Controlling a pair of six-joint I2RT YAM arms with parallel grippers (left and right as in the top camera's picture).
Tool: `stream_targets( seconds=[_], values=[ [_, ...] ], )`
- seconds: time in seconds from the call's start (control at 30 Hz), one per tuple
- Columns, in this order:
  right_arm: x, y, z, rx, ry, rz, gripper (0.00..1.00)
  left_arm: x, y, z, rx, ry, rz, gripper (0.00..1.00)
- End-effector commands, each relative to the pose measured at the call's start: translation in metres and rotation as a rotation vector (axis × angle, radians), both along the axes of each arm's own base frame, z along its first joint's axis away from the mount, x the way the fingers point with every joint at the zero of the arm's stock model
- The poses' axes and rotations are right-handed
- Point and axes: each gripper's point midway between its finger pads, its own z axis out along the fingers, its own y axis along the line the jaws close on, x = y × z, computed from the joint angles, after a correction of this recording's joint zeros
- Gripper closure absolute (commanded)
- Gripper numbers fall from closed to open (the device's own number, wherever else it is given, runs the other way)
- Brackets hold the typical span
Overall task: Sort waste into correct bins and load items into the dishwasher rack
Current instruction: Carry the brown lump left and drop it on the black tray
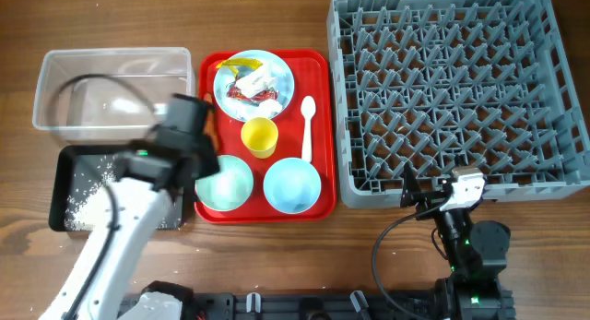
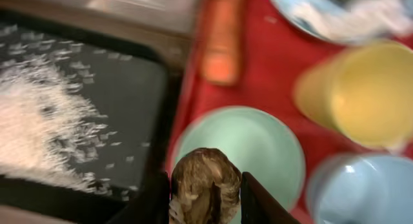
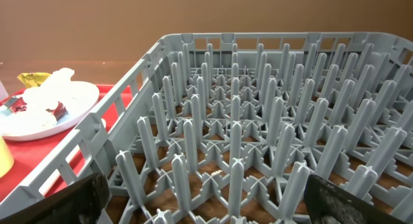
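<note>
My left gripper (image 2: 205,197) is shut on the brown food lump (image 2: 205,182) and holds it above the left pale bowl (image 2: 264,143), near the black tray (image 2: 139,82) that holds white rice (image 2: 39,127). An orange carrot (image 2: 222,37) lies on the red tray beside it. The plate (image 1: 281,83) carries red-white wrappers (image 1: 241,95), tissue (image 1: 259,76) and a yellow scrap (image 1: 242,61). The yellow cup (image 1: 259,136), spoon (image 1: 307,126) and second bowl (image 1: 292,185) sit on the red tray. My right gripper (image 3: 213,204) is open and empty at the grey rack's (image 3: 258,121) front edge.
The clear tub (image 1: 111,85) stands behind the black tray (image 1: 69,163). The flat red tray (image 1: 318,66) lies between the bins and the rack (image 1: 456,89). My left arm covers the carrot in the overhead view.
</note>
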Motion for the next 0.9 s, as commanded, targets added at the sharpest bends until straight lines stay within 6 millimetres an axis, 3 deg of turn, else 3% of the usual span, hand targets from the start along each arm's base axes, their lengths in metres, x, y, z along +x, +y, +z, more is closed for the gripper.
stream_targets(
  seconds=[0.0,0.07,0.27,0.5,0.67,0.87],
  values=[
    [0.000,-0.002,0.002,-0.006,-0.008,-0.009,0.00,0.002,0.064,0.009,0.012,-0.031,0.265,0.66],
    [0.000,-0.002,0.002,-0.006,-0.008,-0.009,0.00,-0.004,0.104,0.007,0.000,-0.036,0.451,0.66],
    [0.000,-0.002,0.002,-0.006,-0.008,-0.009,0.00,-0.022,0.175,-0.004,-0.012,-0.028,0.745,0.64],
    [0.000,-0.002,0.002,-0.006,-0.008,-0.009,0.00,-0.046,0.222,-0.026,-0.035,0.020,0.968,0.69],
    [0.000,-0.002,0.002,-0.006,-0.008,-0.009,0.00,-0.035,0.212,-0.028,-0.125,-0.002,0.942,0.71],
    [0.000,-0.002,0.002,-0.006,-0.008,-0.009,0.00,-0.004,0.176,-0.025,-0.114,-0.017,0.753,0.61]
  ],
)
